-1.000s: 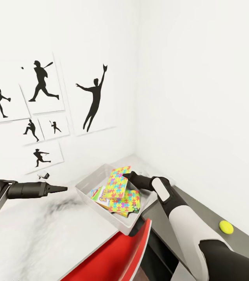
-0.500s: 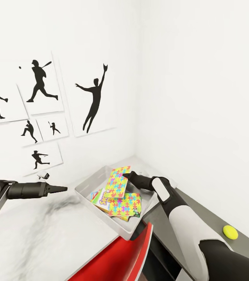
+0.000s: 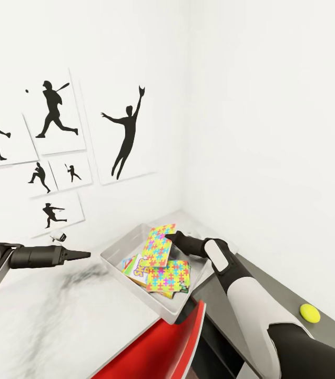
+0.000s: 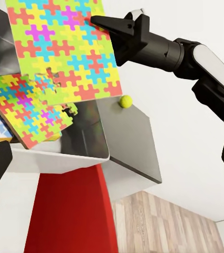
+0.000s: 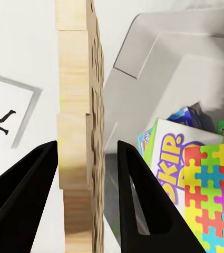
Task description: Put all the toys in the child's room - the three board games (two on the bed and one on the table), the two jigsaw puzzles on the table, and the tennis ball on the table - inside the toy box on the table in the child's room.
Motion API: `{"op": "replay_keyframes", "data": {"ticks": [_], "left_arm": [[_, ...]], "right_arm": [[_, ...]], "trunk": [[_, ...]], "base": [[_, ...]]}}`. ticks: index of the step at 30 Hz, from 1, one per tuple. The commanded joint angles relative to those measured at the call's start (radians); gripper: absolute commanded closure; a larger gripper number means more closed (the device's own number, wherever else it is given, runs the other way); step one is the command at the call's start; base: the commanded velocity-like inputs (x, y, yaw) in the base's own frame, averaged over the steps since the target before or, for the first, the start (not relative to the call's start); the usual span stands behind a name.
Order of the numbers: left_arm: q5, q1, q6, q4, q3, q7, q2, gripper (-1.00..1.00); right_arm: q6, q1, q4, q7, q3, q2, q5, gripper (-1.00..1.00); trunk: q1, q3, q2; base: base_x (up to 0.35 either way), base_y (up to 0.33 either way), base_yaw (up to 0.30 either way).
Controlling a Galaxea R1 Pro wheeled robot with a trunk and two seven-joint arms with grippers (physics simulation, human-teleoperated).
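The light grey toy box [image 3: 119, 241] sits on the table by the wall corner. In it lie one jigsaw puzzle [image 3: 170, 276] and a board game [image 3: 134, 267] with a "SKIP" cover [image 5: 169, 158]. My right gripper [image 3: 170, 237] is shut on the edge of the other jigsaw puzzle [image 3: 158, 246], which hangs tilted over the box; its wooden edge [image 5: 80, 132] stands between the fingers. The tennis ball [image 3: 310, 312] rests on the grey table at the right, also seen as a small ball [image 4: 125, 101]. My left gripper [image 3: 85, 255] hovers left of the box, open and empty.
A red chair [image 3: 156, 347] stands close below the box's near corner. The white marbled tabletop [image 3: 57, 316] spreads under my left arm. Black sports silhouette pictures [image 3: 128, 131] hang on the wall behind. A wood floor [image 4: 164, 221] shows below the table.
The view shifted slightly a second ago. Both grippers and the held puzzle stay where they were relative to the box.
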Motion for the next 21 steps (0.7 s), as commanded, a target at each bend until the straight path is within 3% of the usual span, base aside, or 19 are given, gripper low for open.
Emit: {"op": "replay_keyframes", "data": {"ticks": [1, 11, 12, 21], "left_arm": [[0.004, -0.001, 0.011, 0.0, -0.003, -0.002, 0.001, -1.0], [0.004, -0.001, 0.011, 0.0, -0.003, -0.003, 0.001, -1.0], [0.004, -0.001, 0.011, 0.0, -0.003, -0.003, 0.001, -1.0], [0.004, -0.001, 0.01, 0.0, -0.003, -0.003, 0.001, -1.0]], "right_arm": [[0.005, -0.001, 0.0, 0.001, -0.002, 0.0, 0.0, 1.0], [0.007, -0.001, 0.001, 0.0, 0.0, 0.0, 0.001, 1.0], [0.007, -0.001, 0.001, 0.0, 0.0, 0.0, 0.001, -1.0], [0.01, -0.001, 0.002, 0.0, 0.0, 0.0, 0.001, -1.0]], "trunk": [[0.001, -0.002, -0.002], [0.001, -0.002, -0.002], [0.001, -0.002, -0.002], [0.001, -0.002, -0.002]], "base": [[0.0, 0.0, 0.0], [0.0, 0.0, 0.0], [0.0, 0.0, 0.0], [0.0, 0.0, 0.0]]}}
